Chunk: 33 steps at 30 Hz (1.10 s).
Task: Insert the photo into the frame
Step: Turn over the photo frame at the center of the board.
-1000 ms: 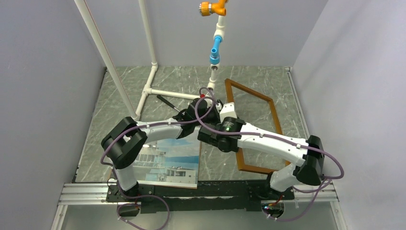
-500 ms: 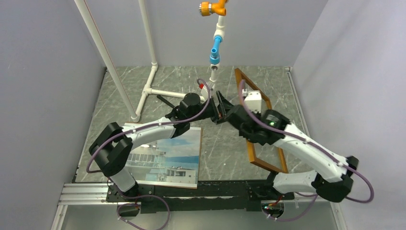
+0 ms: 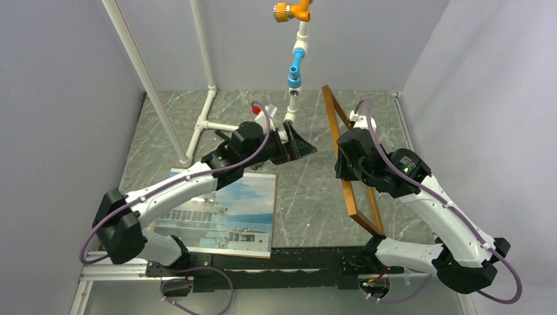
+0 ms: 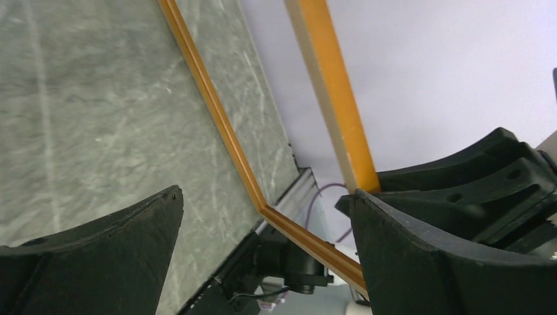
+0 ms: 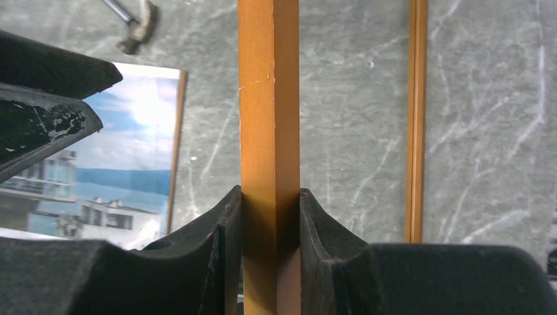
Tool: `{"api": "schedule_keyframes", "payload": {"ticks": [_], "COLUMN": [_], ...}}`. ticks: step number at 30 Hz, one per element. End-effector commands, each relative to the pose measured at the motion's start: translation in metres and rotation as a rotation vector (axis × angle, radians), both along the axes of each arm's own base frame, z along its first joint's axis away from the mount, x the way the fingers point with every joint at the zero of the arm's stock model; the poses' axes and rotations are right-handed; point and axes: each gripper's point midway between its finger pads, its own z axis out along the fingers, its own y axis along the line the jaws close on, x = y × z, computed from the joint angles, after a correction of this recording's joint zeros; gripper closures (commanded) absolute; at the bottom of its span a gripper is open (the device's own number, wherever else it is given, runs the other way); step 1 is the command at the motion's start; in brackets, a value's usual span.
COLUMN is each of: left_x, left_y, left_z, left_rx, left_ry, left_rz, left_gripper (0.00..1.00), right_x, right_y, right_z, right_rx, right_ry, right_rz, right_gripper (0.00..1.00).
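Our right jaws pinch one rail of the frame (image 5: 269, 98), which stands steeply tilted over the table (image 3: 309, 197). Our left jaws hang spread wide, just beside it. The photo (image 3: 243, 210) lies face up at the near left.

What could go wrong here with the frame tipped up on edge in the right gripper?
The right gripper pinches only one rail of the frame, which may twist or slip and fall flat on the table.
The left gripper hangs open near it; either arm swinging could knock it.
The photo lies flat nearby; a falling frame might land on it.
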Motion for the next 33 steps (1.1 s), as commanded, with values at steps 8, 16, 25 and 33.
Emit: {"api": "schedule_keyframes", "payload": {"ticks": [8, 16, 25, 33], "left_x": [0.01, 0.009, 0.008, 0.008], "left_y": [0.066, 0.073, 0.081, 0.082], "left_z": [0.023, 0.027, 0.026, 0.026], "left_rx": [0.161, 0.189, 0.222, 0.23], "left_ry": [-0.13, -0.145, -0.153, -0.157], "left_rz": [0.226, 0.236, 0.254, 0.253], "left_gripper": [0.01, 0.0, 0.01, 0.01], "right_x": [0.038, 0.068, 0.084, 0.093], "right_y": [0.034, 0.014, 0.024, 0.015], "right_z": [0.068, 0.071, 0.087, 0.092], "right_rx": [0.326, 0.412, 0.566, 0.582], "right_ry": [-0.19, -0.191, -0.175, -0.193], "right_rz": [0.031, -0.03, 0.078, 0.069], "right_gripper": [1.0, 1.0, 1.0, 1.0]}}
